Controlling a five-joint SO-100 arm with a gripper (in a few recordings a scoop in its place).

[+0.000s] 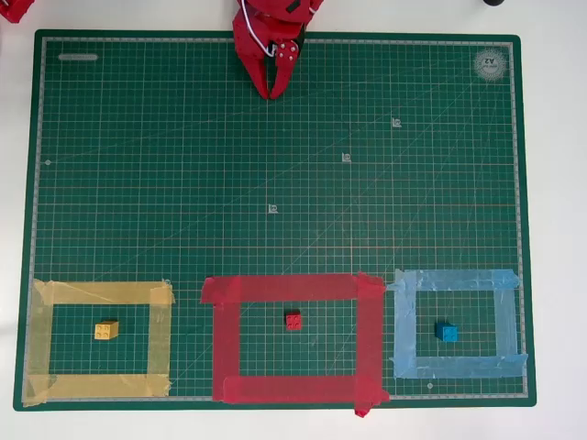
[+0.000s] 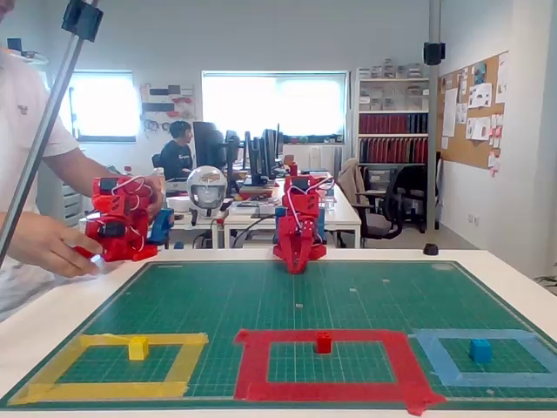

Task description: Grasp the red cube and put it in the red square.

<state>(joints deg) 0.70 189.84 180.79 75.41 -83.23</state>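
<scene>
Red cube (image 1: 293, 320) sits inside the red square (image 1: 225, 339) at six o'clock; pincer (image 1: 273, 92) at twelve, closed, holding nothing.

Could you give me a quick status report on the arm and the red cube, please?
Gripper shut, at mat's far edge. Red cube inside red square. Nothing in the way.

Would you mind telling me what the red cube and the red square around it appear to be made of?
The red cube looks like moulded plastic with an even, bright surface; the studs on top suggest a building brick. The red square appears to be wide matte adhesive tape: its strips overlap at the corners and have ragged, torn ends.
</scene>
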